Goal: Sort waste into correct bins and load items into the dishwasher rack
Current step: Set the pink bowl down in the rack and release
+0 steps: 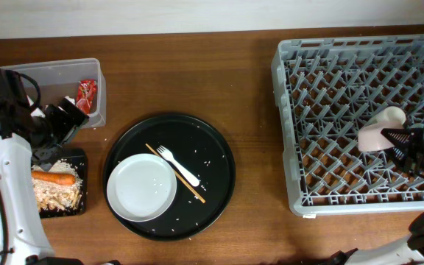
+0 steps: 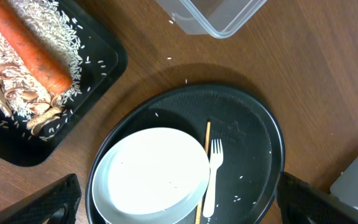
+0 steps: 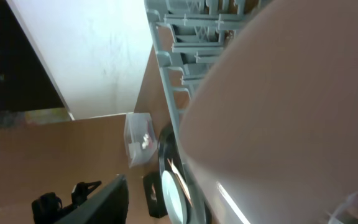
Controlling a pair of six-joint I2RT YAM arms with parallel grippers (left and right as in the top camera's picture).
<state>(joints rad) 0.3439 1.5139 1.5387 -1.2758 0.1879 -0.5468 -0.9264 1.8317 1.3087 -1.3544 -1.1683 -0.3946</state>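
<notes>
The left gripper [image 1: 68,116] has its jaws wide apart, with the plate [image 2: 157,174] and fork [image 2: 213,177] lying ahead of it. The right gripper [image 1: 397,138] hangs over the rack [image 1: 300,110] with a pale pink cup at its fingertips. I cannot tell whether it grips the cup.

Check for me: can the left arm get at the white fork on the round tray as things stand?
Probably yes: the left gripper is open and empty, and the fork lies uncovered on the round tray. The wooden stick and plate right beside it may crowd the pinch.
</notes>
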